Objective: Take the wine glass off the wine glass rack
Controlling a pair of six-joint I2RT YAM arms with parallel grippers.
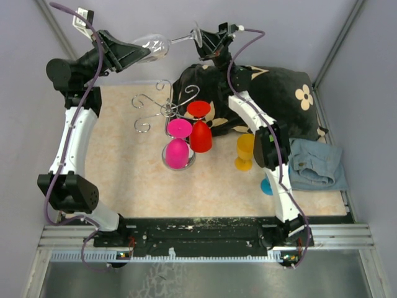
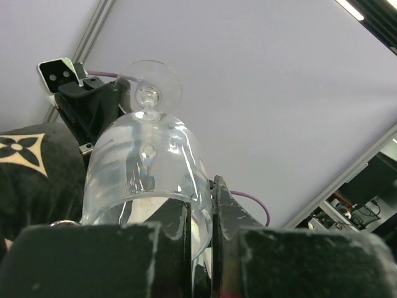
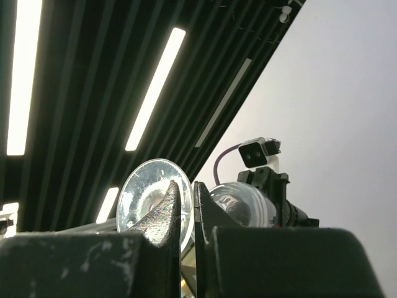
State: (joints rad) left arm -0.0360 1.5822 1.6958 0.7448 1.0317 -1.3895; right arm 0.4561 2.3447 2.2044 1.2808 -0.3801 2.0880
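Observation:
A clear wine glass [image 1: 155, 46] hangs on its side in the air at the far edge of the top view, held between both grippers, clear of the rack. My left gripper [image 1: 144, 52] is shut on the bowl's rim [image 2: 142, 161], one finger inside the bowl and one outside. My right gripper [image 1: 200, 38] is shut on the glass's round foot [image 3: 146, 195]. The bowl shows beyond it in the right wrist view [image 3: 248, 208]. The silver wire wine glass rack [image 1: 162, 107] stands on the mat below, its curled hook arms spread to the left.
A pink glass [image 1: 177, 149] and a red glass [image 1: 200, 133] hang upside down from the rack's arms. A yellow goblet [image 1: 244, 151], a blue object [image 1: 267, 186], a denim cloth [image 1: 316, 164] and a black flowered cushion [image 1: 279, 93] lie to the right.

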